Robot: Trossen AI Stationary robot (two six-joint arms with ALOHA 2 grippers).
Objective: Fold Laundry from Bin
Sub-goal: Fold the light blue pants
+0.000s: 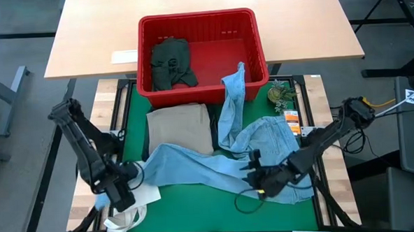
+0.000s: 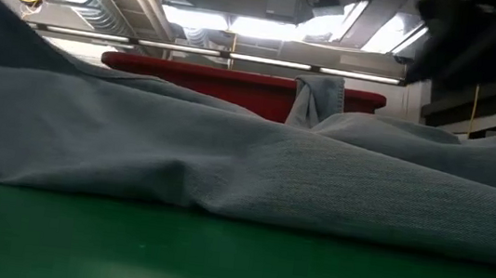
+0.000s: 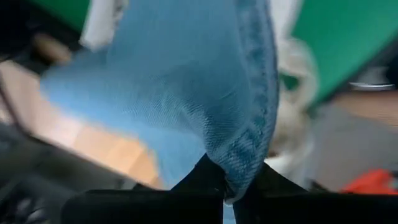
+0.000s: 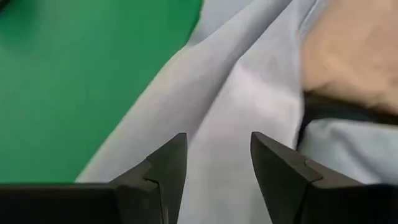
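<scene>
Light blue jeans [image 1: 216, 161] lie spread across the green mat [image 1: 197, 207]. One leg [image 1: 232, 83] is draped over the near rim of the red bin [image 1: 257, 51], which holds a dark green piece [image 1: 171, 61]. Folded khaki trousers [image 1: 179, 124] lie on the mat in front of the bin. My left gripper [image 1: 130, 177] is at the jeans' left end, shut on it. My right gripper [image 1: 255, 175] stands open above the jeans' right part [image 4: 236, 106], with nothing between its fingers. My left gripper pinches a stitched, hemmed edge of the light blue jeans [image 3: 242, 165] between its two fingers, at the jeans' left end. The fingers come from above, pointing steeply down. Whether it has one layer or several, I cannot tell.
A white tote bag [image 1: 127, 219] lies at the mat's near left corner beside my left gripper. A small green object [image 1: 279, 94] and an orange-labelled item [image 1: 292, 116] sit at the mat's right edge. In the low view the jeans [image 2: 244, 176] fill the foreground.
</scene>
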